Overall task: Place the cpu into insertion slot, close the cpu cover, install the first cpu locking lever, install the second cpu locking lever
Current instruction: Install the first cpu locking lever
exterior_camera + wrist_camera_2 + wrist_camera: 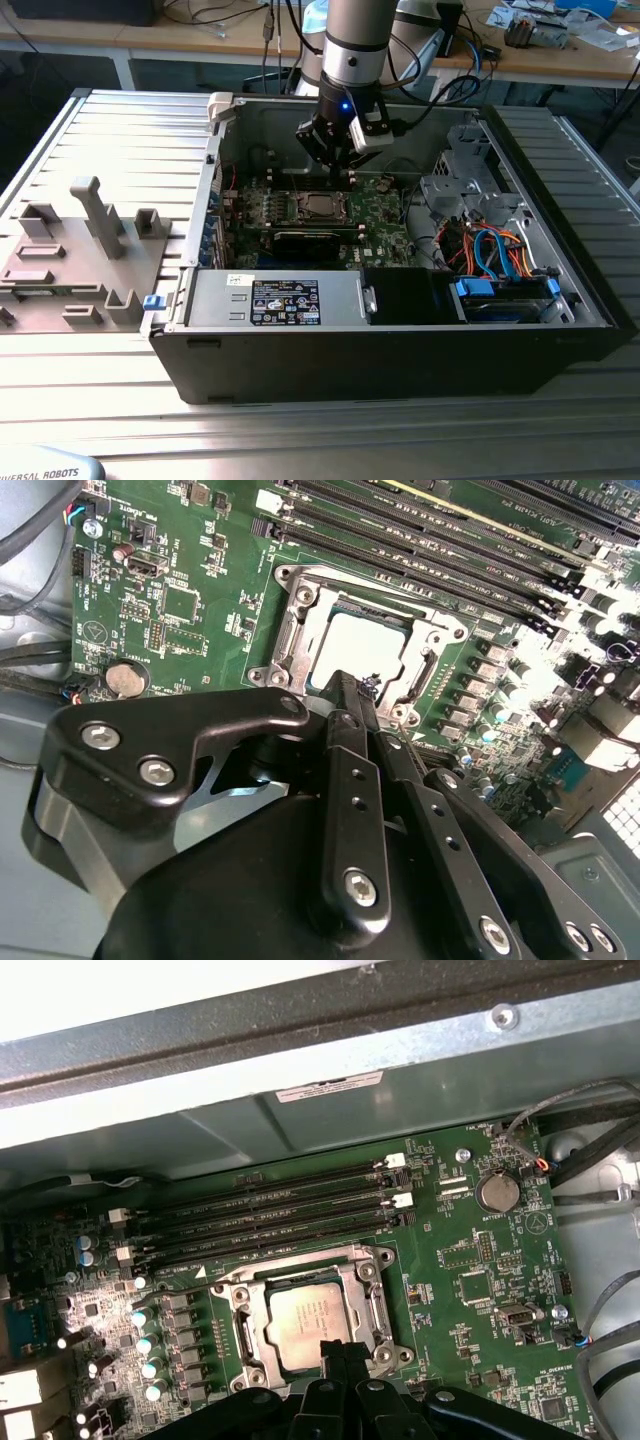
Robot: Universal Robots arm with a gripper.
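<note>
Open computer case (400, 345) lies on its side on the ribbed metal bench (300, 430), mid frame in the exterior view. The arm (355, 40) comes down from the upper middle of the frame into the case, over the green board (385, 215).

The jaws are clenched with nothing between them. In both wrist views the two black fingers (345, 740) (335, 1360) lie pressed side by side. Their tips sit right at the edge of the socket, just beside the cpu. Can't tell if they touch the metal.

The cpu (322, 207) (365, 650) (310, 1325) is seated flat in the insertion slot (235, 1305), silver top up, centre of the board. The cpu cover (440, 640) (300, 1278) is down: its frame lies around the chip's edges and the chip shows through the square opening. Can't tell if the locking levers are latched.

Memory slots (270, 1215) run alongside the socket, near it. The coin battery (495, 1192) (125, 678) sits well apart from the socket on the same board.

Exterior view also shows:
- a power supply (275, 298) at the case's near wall, lower middle
- blue cables (495, 250) at the right of the case
- a grey fixture tray (80, 240) on the bench at the exterior view's left, beside the case
</note>
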